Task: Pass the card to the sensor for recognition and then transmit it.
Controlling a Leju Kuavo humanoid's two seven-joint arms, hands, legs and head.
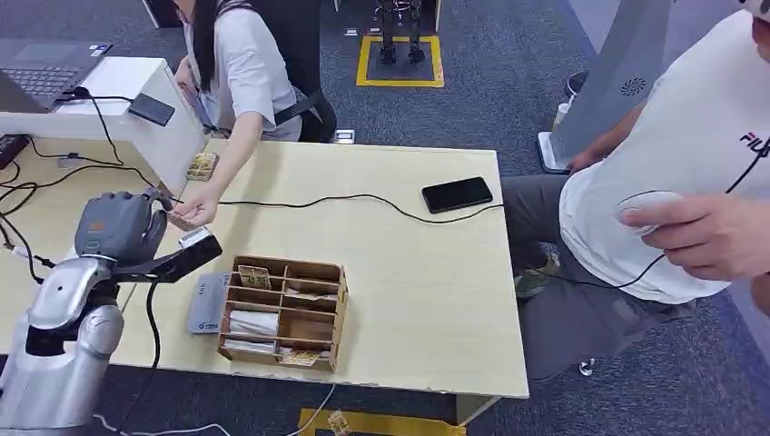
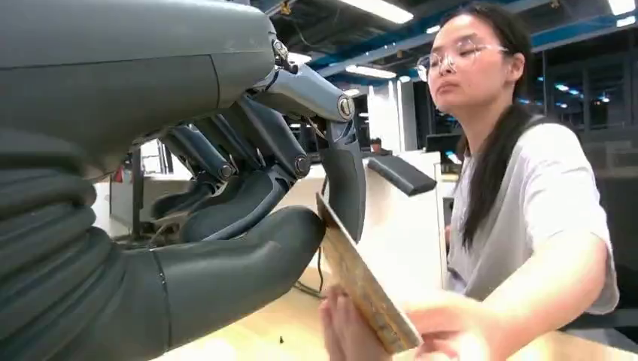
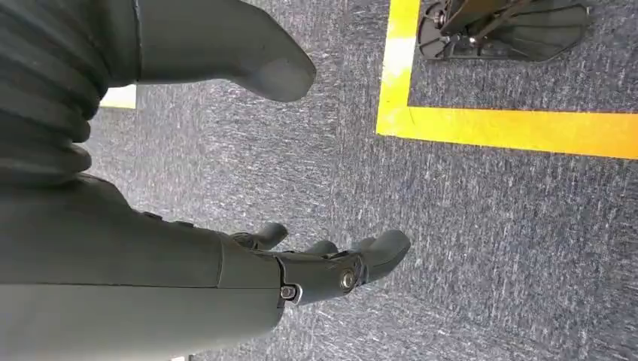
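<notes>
The left hand (image 1: 118, 227) is hovering over the desk (image 1: 427, 300) near its left edge, and its fingers (image 2: 342, 173) and thumb are pinching the card (image 2: 361, 282) by one end. At the card's other end, the hand of a seated person (image 1: 198, 207) in a light shirt is closing on it, so both are touching the card at once. Below the left hand, a grey card reader (image 1: 207, 304) is lying flat on the desk, touching the left side of a wooden organizer box (image 1: 286, 313), whose compartments are holding more cards and papers. A black cable (image 1: 318, 200) is running across the desk toward a black phone (image 1: 457, 194) lying near the far right corner. Beyond the right edge, a second person (image 1: 672, 182) in a white shirt is sitting with a computer mouse in hand. The right hand (image 3: 301, 263) is hanging over grey carpet (image 3: 489, 226) beside yellow floor tape (image 3: 511, 128), its fingers loosely spread and holding nothing.
</notes>
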